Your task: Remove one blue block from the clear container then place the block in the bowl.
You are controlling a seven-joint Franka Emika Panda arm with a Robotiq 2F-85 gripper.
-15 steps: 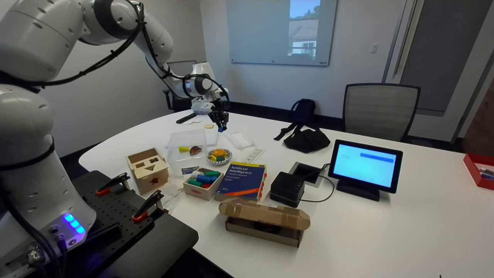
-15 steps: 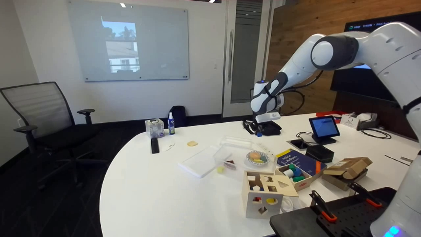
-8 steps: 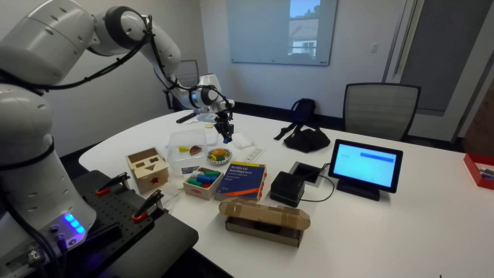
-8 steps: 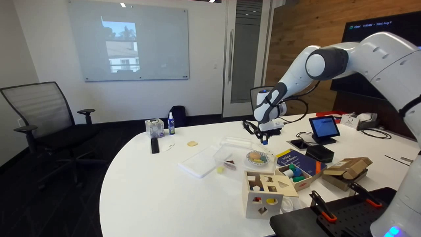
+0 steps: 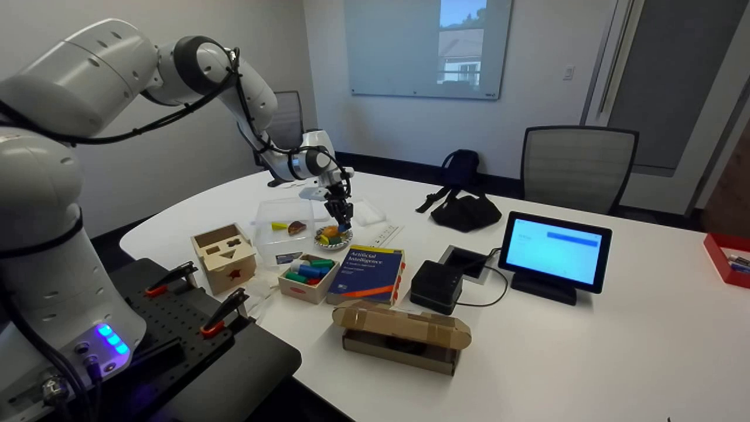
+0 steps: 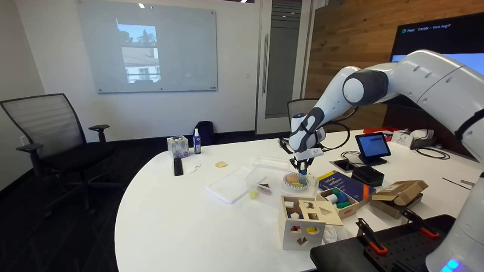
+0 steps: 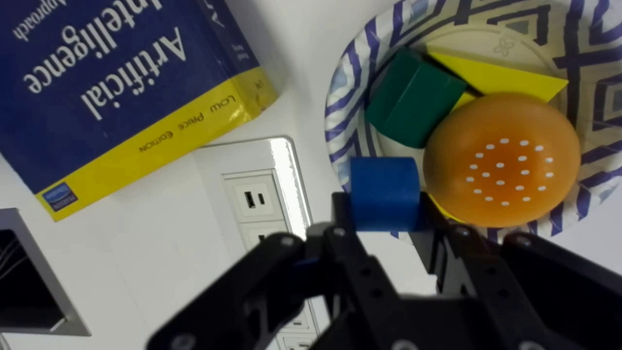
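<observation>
Pinching one short, smooth blue block [image 7: 385, 194] between two black fingers [image 7: 343, 211], set at its nine and three o'clock sides in the wrist view, with its end jutting past them toward twelve. Overlapping there, near eight o'clock, the rim of one round, blue-and-white patterned bowl [image 7: 359, 63]; cannot tell whether touching. Counting inside: one dark green block [image 7: 415, 97], one orange, white-dotted toy bun [image 7: 500, 160], one yellow wedge [image 7: 500, 78], and more yellow beneath the bun, too covered to count.
</observation>
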